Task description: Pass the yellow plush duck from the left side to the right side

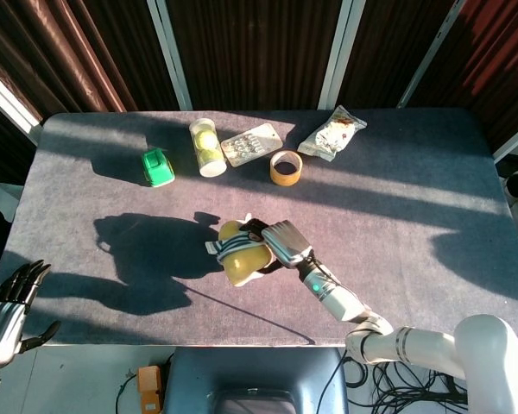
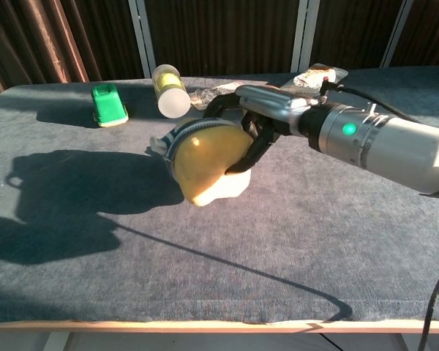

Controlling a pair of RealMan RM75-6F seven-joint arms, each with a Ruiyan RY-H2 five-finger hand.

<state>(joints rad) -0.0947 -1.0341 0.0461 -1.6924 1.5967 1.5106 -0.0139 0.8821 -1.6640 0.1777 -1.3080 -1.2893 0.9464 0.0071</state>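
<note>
- Dark curtains and pale window posts stand behind the grey, felt-like table (image 1: 432, 190), seen from the head view with low sun and long shadows across it.
- At the far edge lie a green toy car (image 1: 158, 167), a clear tube of balls (image 1: 207, 147), a flat blister pack (image 1: 251, 144), a ring of brown tape (image 1: 286, 167) and a crinkled snack bag (image 1: 332, 134).
- Near the front middle of the table, the right hand (image 1: 281, 244) wraps its dark fingers over the yellow plush duck (image 1: 244, 260), a soft rounded toy with a striped band.
- Off the table's near left corner, the left hand (image 1: 4, 312) hangs with fingers spread, holding nothing.
- From the chest view, the duck (image 2: 205, 162) hangs clear of the cloth, its shadow thrown to the left.
- Fingers of the right hand (image 2: 260, 121) curl over the top and down its side; the silver forearm (image 2: 384, 142) runs off to the right.
- Behind stand the car (image 2: 108, 104) and the tube (image 2: 170, 90).
</note>
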